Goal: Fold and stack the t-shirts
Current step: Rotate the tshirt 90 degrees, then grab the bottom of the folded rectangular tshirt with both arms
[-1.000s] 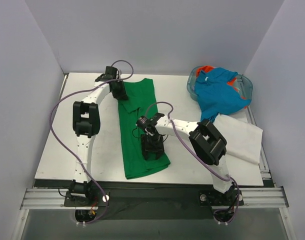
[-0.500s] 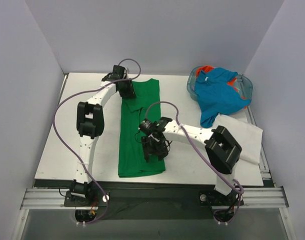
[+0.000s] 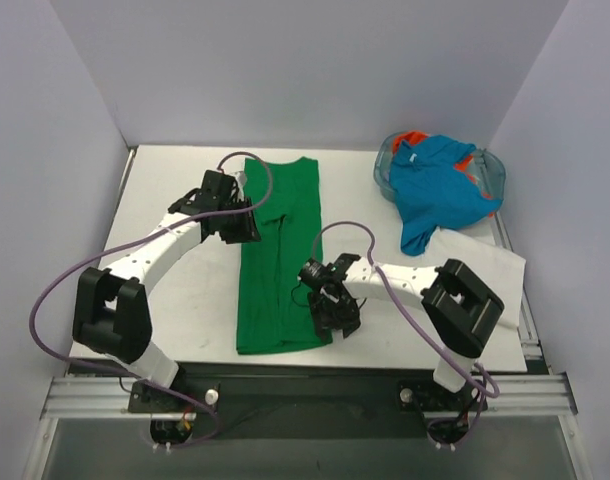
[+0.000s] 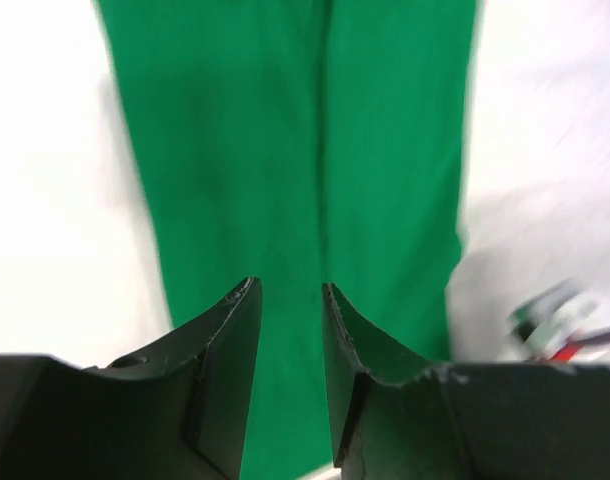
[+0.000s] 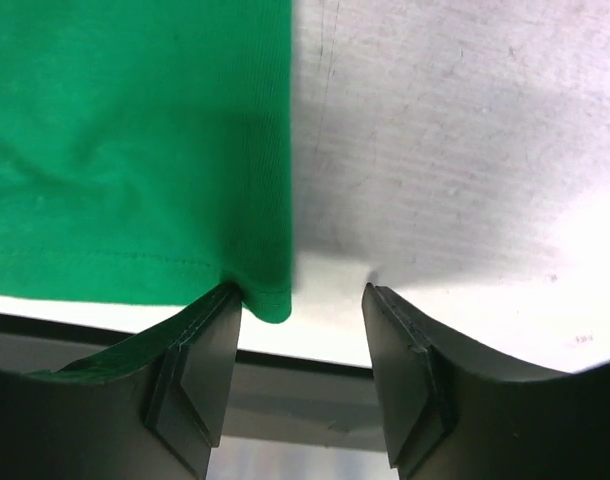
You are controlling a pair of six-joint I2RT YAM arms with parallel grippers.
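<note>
Top external view: green shirt [image 3: 278, 255] lies as a long folded strip mid-table [image 3: 205, 300], running 12 to 6 o'clock. Blue shirt [image 3: 435, 190] spills from a bin [image 3: 382, 170] at 2 o'clock, orange shirt [image 3: 415, 137] under it. Left claw [image 3: 247, 225] hovers over the strip's 10 o'clock edge, part open, empty. Right claw [image 3: 337, 318] sits at its 5 o'clock corner, part open, gripping nothing.

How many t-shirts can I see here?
4: a green t-shirt lying as a long strip mid-table, a turquoise t-shirt spilling from the bin at far right, an orange-red t-shirt peeking beneath it, a folded white t-shirt below the bin. More may be hidden.
</note>
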